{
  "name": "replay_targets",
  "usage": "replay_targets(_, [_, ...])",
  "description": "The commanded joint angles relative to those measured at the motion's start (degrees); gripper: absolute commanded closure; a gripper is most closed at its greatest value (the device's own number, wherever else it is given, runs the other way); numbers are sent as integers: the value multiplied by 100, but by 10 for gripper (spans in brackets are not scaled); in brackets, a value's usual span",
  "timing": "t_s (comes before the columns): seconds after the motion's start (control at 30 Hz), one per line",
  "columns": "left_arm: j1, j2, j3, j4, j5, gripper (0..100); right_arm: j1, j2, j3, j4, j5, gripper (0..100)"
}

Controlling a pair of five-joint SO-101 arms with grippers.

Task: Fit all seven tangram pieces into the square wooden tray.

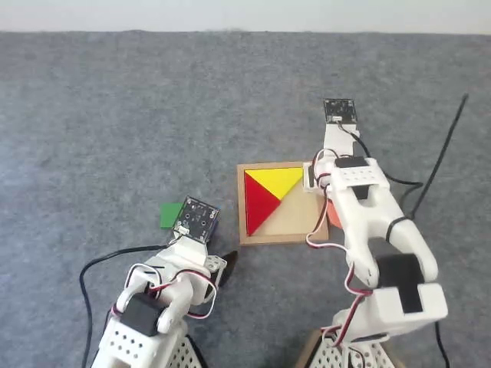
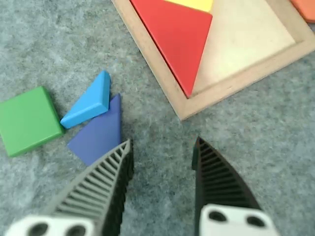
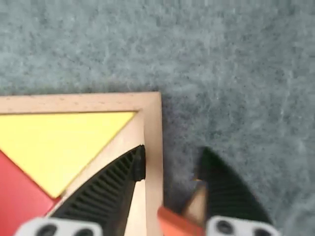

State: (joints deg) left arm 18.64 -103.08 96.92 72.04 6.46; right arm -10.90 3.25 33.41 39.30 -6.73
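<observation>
Tray (image 1: 272, 239) on carpet (image 1: 115, 115), holding red triangle (image 1: 259, 205) and yellow triangle (image 1: 276, 181); left gripper (image 2: 163, 142) is spread open beside dark-blue piece (image 2: 98, 135), likely its next pick, while right gripper (image 3: 174, 150), also open, straddles the tray's rim near orange piece (image 3: 177, 223), seemingly to reach it.

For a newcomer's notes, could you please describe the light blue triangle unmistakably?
Find the wooden tray on the grey carpet; four loose pieces lie beside it. The light blue triangle sits between the green square and a darker blue piece, the only pale-blue one.
</observation>
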Motion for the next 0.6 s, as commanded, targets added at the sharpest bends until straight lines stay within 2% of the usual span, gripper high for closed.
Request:
replay_targets(0.0, [26, -105, -48, 35, -18, 804, -57, -945, -325, 681, 62, 682])
replay_targets(0.07, [26, -105, -48, 35, -18, 804, 4, -1323, -308, 1218, 79, 678])
replay_targets(0.17, [26, -105, -48, 35, -18, 804, 40, -1640, -211, 1965, 651, 678])
replay_targets(0.37, [26, -105, -48, 35, -18, 804, -338, -1604, 712, 1376, 1705, 677])
replay_targets(0.43, [26, -105, -48, 35, -18, 804, -488, -1613, 862, 1341, 2374, 678])
replay_targets(0.57, [26, -105, -48, 35, -18, 804, -242, -1719, 888, 1754, 4633, 678])
